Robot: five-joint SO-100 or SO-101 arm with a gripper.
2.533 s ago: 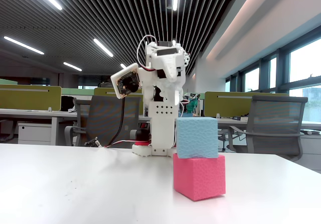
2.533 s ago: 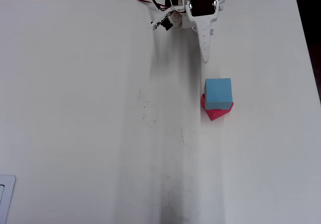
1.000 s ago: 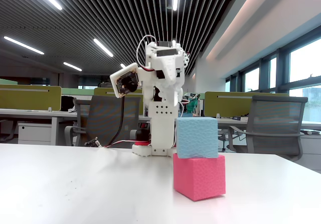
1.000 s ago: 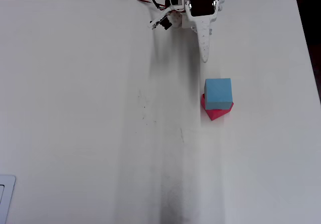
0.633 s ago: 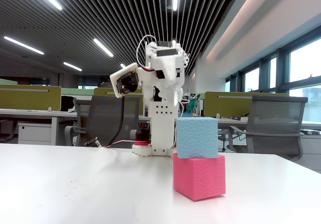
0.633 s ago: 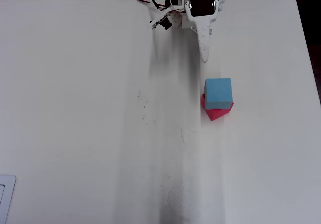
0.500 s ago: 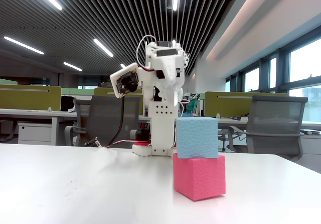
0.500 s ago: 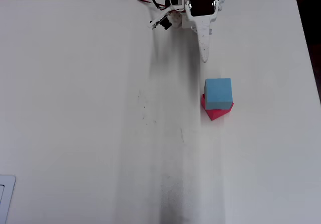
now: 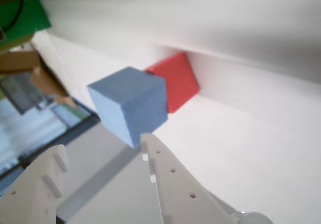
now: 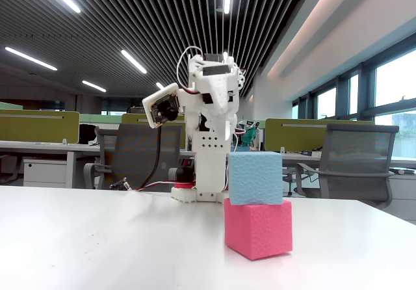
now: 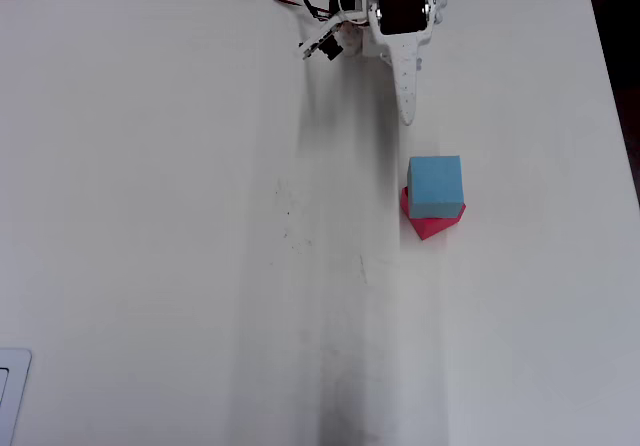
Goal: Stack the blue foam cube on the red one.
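The blue foam cube (image 10: 255, 177) rests on top of the red one (image 10: 258, 228), turned a little relative to it, as the overhead view shows for the blue foam cube (image 11: 436, 187) and the red one (image 11: 428, 226). My gripper (image 11: 406, 116) hangs above the table, short of the stack and apart from it. In the wrist view the blue foam cube (image 9: 131, 102) and the red one (image 9: 175, 81) lie beyond my gripper (image 9: 103, 143), whose two white fingers stand apart with nothing between them.
The arm's white base (image 10: 209, 173) stands at the table's far edge behind the stack. A white object's corner (image 11: 8, 386) shows at the overhead view's lower left. Office chairs and desks lie beyond the table.
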